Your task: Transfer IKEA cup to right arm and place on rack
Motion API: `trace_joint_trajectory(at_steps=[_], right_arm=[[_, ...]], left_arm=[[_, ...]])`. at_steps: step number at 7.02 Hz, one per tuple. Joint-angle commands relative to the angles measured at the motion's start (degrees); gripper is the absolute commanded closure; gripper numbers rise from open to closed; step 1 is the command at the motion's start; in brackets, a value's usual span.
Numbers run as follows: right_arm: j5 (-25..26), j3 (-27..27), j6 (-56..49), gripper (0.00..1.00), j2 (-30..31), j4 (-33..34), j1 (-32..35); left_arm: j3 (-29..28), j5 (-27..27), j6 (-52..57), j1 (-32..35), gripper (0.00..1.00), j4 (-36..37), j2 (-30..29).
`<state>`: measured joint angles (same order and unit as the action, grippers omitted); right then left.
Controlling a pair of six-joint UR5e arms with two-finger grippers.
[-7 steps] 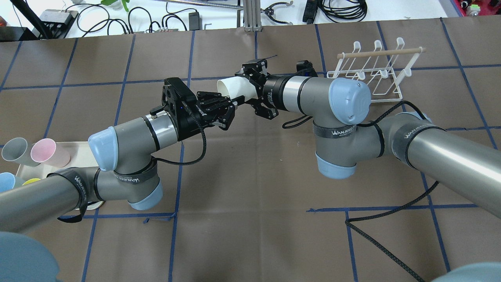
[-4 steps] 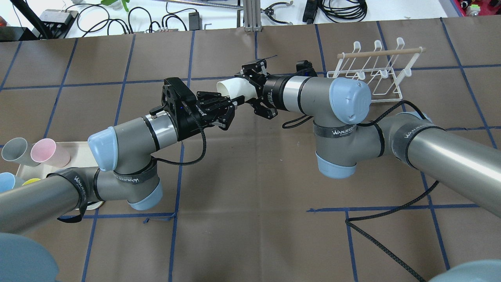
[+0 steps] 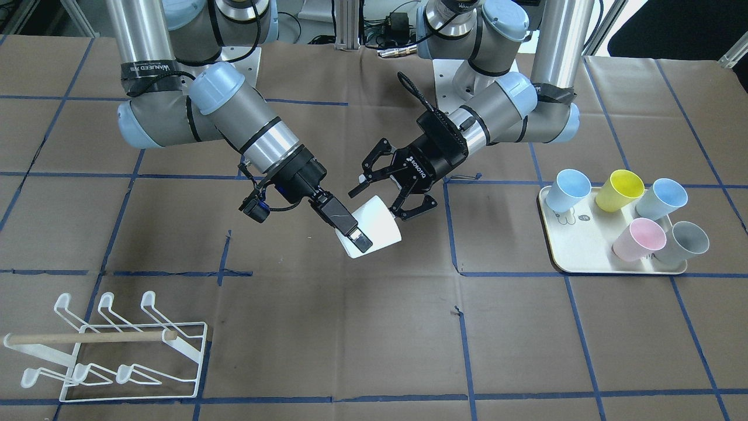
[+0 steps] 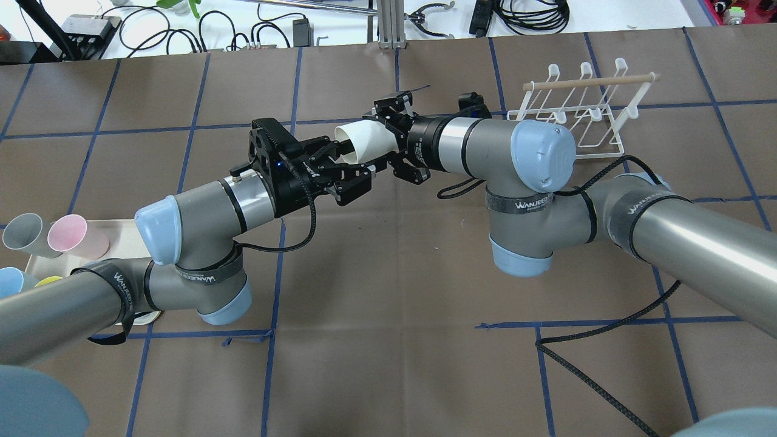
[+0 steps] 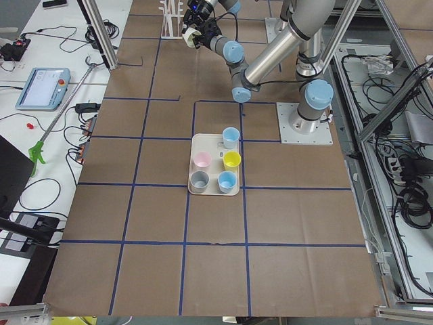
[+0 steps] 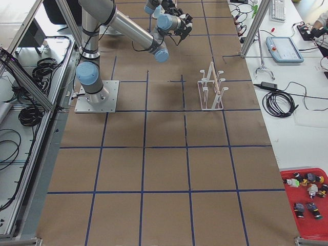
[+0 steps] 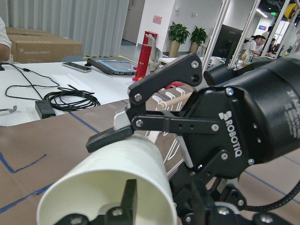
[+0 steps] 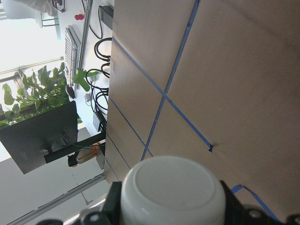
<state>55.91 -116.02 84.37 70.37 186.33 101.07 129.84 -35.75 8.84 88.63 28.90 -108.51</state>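
Observation:
The white cup [image 3: 383, 231] hangs in the air over the middle of the table, mouth toward my left gripper. My right gripper [image 3: 362, 241] is shut on it, one finger on top and one underneath. The right wrist view shows the cup's base [image 8: 173, 187] between the fingers. In the overhead view the cup [image 4: 358, 136] sits in my right gripper [image 4: 371, 139]. My left gripper [image 4: 351, 161] is open at the cup's mouth, fingers spread apart, and it also shows in the front view [image 3: 377, 203]. The white wire rack [image 4: 589, 82] with its wooden dowel stands empty at the far right.
A cream tray [image 3: 578, 242] with several coloured cups sits on my left side and also shows in the overhead view [image 4: 124, 243]. A black braided cable [image 4: 583, 358] lies on the brown table near my right arm. The rack [image 3: 87, 337] stands apart from both arms.
My left gripper's fingers, close together at the cup's rim before, have spread open. The cup stays held in my right gripper. Both arms have barely moved.

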Motion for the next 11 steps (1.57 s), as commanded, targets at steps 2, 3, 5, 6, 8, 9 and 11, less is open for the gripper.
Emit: trace_joint_trajectory(at_steps=[2,3,5,6,8,9,11], right_arm=[[0.0,0.7,-1.4,0.65,-0.1,0.0,-0.6],[0.0,1.3,-6.2,0.67,-0.3,-0.6,-1.9],[0.9,1.8,-19.7,0.72,0.4,-0.9,-8.5],[1.0,1.8,-31.6,0.72,0.5,-0.6,-10.6],[8.6,2.4,-49.9,0.78,0.6,-0.3,-13.4],[10.5,3.5,-57.3,0.78,0.6,-0.2,-14.0],[14.0,7.1,-67.5,0.85,0.5,1.1,-15.4]], left_arm=[[3.0,1.1,-0.3,-6.8,0.01,2.4,1.6],[4.1,3.1,-0.4,-10.7,0.01,4.4,1.8],[3.6,3.1,-1.2,-13.3,0.01,4.3,2.0],[3.0,0.6,-6.2,-13.0,0.01,3.8,3.0],[-1.9,-6.7,-8.3,-11.3,0.01,-4.9,4.2],[-5.4,-11.5,-8.3,-9.3,0.01,-11.5,4.2],[-15.3,-25.8,-8.6,-3.0,0.01,-33.2,7.0]])
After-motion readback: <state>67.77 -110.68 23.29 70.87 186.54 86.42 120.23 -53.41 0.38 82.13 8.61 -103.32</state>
